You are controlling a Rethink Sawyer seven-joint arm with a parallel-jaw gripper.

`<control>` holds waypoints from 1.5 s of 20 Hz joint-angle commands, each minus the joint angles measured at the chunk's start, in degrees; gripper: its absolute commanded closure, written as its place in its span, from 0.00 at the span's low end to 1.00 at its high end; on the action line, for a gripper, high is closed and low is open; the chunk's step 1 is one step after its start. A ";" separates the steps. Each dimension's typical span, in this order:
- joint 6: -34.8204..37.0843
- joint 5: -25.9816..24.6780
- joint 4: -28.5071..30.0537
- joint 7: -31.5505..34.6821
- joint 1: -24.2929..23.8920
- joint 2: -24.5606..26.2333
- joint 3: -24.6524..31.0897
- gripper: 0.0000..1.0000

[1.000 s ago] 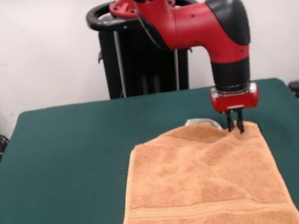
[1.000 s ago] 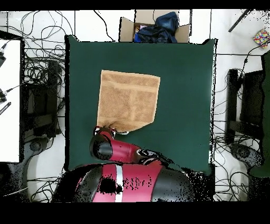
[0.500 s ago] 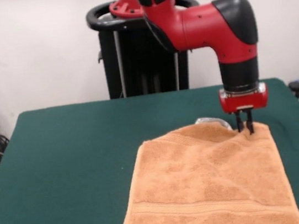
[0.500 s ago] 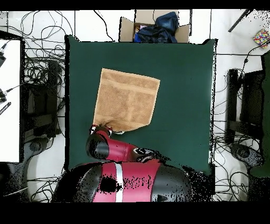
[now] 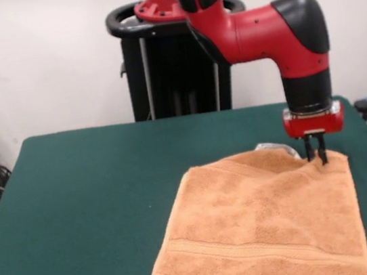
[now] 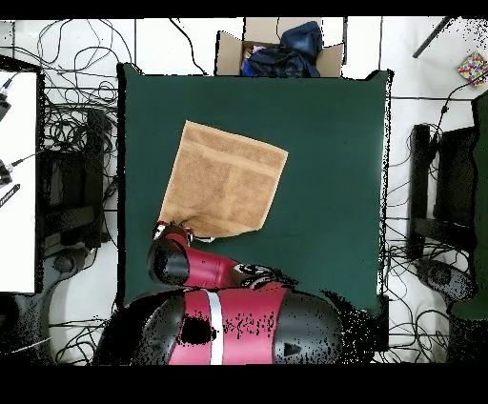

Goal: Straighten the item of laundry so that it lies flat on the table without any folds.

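Orange-tan towel (image 5: 264, 225) spread askew on green worktop (image 5: 82, 193), far corner pinched in closed end effector (image 5: 315, 156) near pedestal-side edge. Wide bare felt on other side; small white tag (image 5: 275, 147) beside pinched corner.

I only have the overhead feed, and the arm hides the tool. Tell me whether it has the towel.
Observer: Yes. In the front view the tool is shut on a corner of the towel, on the robot's side.
Operator: Report whether that corner is off the table.
Observer: Only slightly. It is held just above the table, and the rest of the towel lies down.
Operator: Report any folds.
Observer: Shallow creases run out from the held corner, and the edge beside it humps up over a pale tag.
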 commanded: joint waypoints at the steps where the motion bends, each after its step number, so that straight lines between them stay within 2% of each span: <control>1: 2.69 5.06 -3.13 18.79 3.56 7.42 8.65 1.00; 5: 2.29 4.72 -3.04 18.86 4.36 6.31 7.77 1.00; 7: 4.35 6.95 -1.09 20.13 5.29 3.46 7.28 1.00; 12: 8.16 8.86 2.81 20.21 4.88 -1.72 6.53 1.00; 17: 15.54 13.60 6.18 17.05 9.31 -11.34 -0.59 1.00; 22: 15.25 11.29 6.27 15.36 7.23 -11.07 -1.41 1.00; 30: 19.88 11.53 3.71 13.47 8.23 -10.97 -4.48 1.00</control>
